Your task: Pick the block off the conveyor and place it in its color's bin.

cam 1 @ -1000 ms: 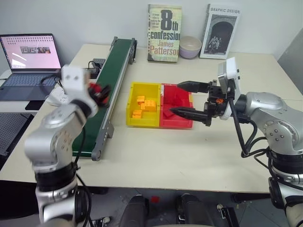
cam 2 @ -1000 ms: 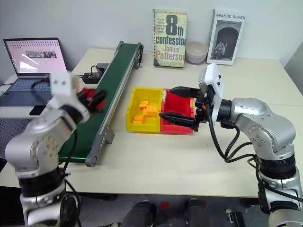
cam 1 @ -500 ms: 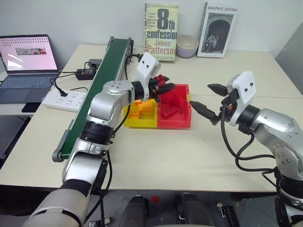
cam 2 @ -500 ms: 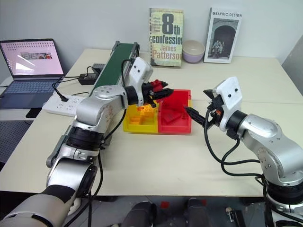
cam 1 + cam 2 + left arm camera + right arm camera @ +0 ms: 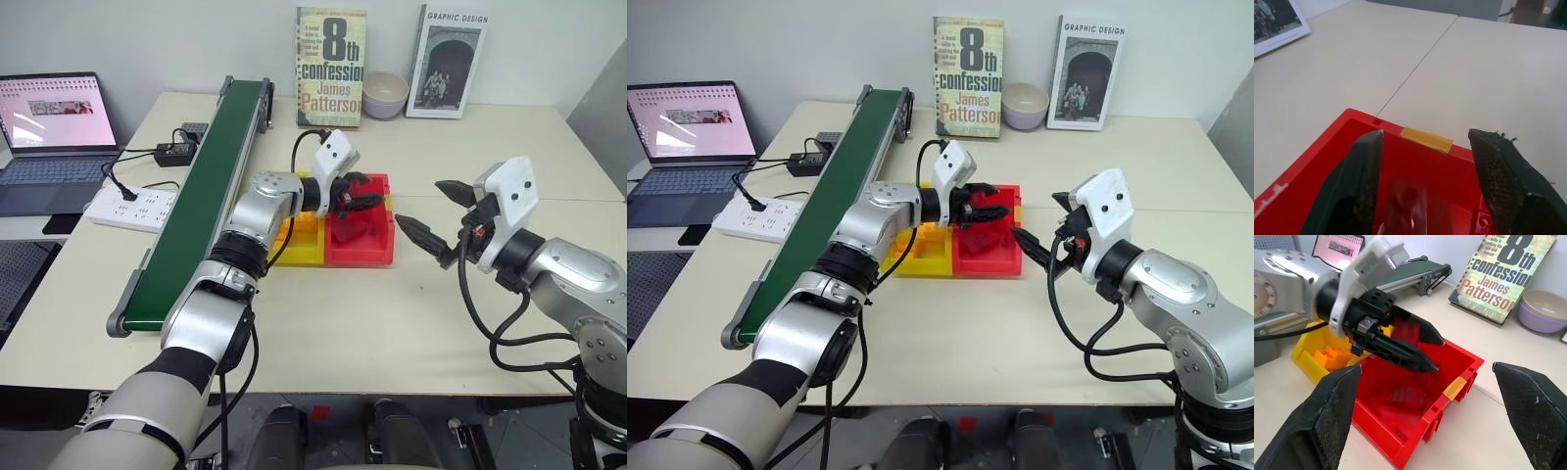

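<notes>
My left gripper (image 5: 372,191) hovers over the red bin (image 5: 377,252), its fingers (image 5: 1359,186) standing apart and open. The block (image 5: 1408,203) is a blurred red shape between and below them, loose over the bin's floor (image 5: 1405,394). Several other red bricks lie in that bin. The conveyor (image 5: 211,162) with its dark green belt runs along the table's left side, and its belt is bare. To the right of the bin, a short gap away, my right gripper (image 5: 418,202) is open and holds nothing.
A yellow bin (image 5: 299,253) with orange bricks joins the red one on its left. Two books (image 5: 330,67) and a lilac bowl (image 5: 385,95) stand along the back wall. A laptop (image 5: 57,122), a power strip (image 5: 132,208) and cables lie left of the conveyor.
My left arm swung from the conveyor rightward over the red bin carrying the block, then its fingers opened and let it go. My right gripper drew back to the right, off the bin.
</notes>
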Available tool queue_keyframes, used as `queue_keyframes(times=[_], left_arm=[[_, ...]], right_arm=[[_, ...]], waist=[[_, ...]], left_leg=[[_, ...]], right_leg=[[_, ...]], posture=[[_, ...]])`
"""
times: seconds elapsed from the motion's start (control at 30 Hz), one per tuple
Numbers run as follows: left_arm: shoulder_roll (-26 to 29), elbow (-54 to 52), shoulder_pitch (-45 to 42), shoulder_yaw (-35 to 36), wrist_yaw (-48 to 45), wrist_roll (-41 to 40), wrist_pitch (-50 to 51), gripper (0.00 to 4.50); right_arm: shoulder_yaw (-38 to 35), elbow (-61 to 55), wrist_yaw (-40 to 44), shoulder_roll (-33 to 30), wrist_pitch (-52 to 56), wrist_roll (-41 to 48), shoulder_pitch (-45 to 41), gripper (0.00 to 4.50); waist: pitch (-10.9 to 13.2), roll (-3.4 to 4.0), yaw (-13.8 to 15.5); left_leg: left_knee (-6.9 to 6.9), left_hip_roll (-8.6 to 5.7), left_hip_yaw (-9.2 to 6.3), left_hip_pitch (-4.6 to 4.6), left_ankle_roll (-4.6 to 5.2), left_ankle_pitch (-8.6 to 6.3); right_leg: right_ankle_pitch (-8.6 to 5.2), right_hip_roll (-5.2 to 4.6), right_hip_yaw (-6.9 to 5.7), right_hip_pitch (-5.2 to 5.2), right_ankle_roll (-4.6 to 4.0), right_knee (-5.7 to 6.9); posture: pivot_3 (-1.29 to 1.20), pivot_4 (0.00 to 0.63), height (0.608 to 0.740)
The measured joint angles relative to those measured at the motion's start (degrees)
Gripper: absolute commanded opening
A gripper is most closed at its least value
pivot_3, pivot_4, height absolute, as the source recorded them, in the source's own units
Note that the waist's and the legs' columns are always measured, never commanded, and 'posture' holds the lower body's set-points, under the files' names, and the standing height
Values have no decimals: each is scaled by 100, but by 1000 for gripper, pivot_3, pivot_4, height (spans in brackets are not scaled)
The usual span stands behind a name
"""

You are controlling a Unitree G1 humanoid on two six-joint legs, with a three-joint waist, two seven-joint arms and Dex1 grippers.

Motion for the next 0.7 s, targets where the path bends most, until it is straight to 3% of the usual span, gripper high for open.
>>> queue_keyframes(times=[0.17, 0.33, 0.57, 0.7], left_arm=[[139, 87, -47, 184, -37, 66, -99, 4457], [500, -50, -30, 357, -149, 69, 15, 4457], [2101, -2028, 946, 774, -313, -2, 1057, 4457], [2683, -3246, 1585, 1052, -398, -283, 1927, 4457]], right_arm=[[-55, 64, 49, -84, 21, 26, -42, 4500], [-22, 382, 217, -132, 0, 15, -244, 4500], [215, 842, 1207, -576, -284, 114, -527, 4500], [268, 1082, 1750, -791, -515, 181, -598, 4500]], waist=[[0, 0, -2], [0, 0, -11], [2, 3, -91], [2, 2, -35]], left_leg=[[1, 1, -1, 2, 0, 0], [2, 1, 1, 1, 0, 0], [-6, 9, -12, 3, 0, 0], [1, 5, -17, 0, 0, 0]], right_leg=[[0, 1, -1, 1, 0, 3], [1, 1, 0, -2, 0, 3], [0, 3, 3, -2, 0, 7], [0, -2, 2, 2, 0, 4]], posture=[[0, 150, 740], [0, 150, 740], [0, 150, 740], [0, 150, 740]])
